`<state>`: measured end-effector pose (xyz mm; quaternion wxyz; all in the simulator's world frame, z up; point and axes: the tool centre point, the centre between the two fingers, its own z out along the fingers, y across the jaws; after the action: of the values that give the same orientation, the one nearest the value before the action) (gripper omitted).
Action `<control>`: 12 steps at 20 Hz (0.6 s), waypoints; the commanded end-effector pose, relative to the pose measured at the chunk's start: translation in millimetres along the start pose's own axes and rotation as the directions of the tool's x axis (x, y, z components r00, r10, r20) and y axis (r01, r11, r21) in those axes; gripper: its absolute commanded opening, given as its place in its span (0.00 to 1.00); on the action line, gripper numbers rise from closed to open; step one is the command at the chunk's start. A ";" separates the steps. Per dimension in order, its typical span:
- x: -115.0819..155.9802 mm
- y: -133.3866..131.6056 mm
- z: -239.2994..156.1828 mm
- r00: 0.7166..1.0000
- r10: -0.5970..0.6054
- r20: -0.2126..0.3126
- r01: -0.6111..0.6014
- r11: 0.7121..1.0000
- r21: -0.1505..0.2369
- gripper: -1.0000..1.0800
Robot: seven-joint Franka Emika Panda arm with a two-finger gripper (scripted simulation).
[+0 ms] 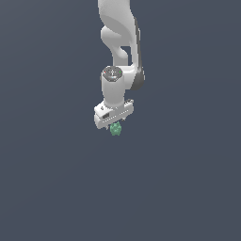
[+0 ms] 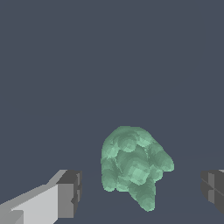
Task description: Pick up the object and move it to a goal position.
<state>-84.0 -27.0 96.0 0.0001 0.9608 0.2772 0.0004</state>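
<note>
Between the two dark grey finger pads (image 2: 70,192) of the white gripper (image 2: 142,192), the small green, roundish, bumpy lump (image 2: 133,164) sits with bare background on either side of it — the fingers are spread apart and neither pad touches it. One pad is cut off at the frame's edge, so only part of it shows, and only one finger's pale body is visible behind its pad.

The exterior view hides the fingers almost wholly: there the green lump (image 1: 116,129) shows just under the gripper (image 1: 113,123), not covered by its white head, and whether it touches anything cannot be told. That view alone shows the white-grey robot arm (image 1: 120,44) descending from the top edge, cut off above. The wrist view alone shows the lump's surface — pale green knobs clustered into a lopsided clump, tapering at one end. The flat dark blue-grey background (image 1: 47,188) gives no visible edge.
</note>
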 end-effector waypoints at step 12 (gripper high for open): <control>-0.6 -0.4 35.9 1.000 -0.003 0.001 0.003 1.000 0.001 0.00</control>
<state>-84.6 -27.0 61.1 0.0001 0.9604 0.2788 0.0003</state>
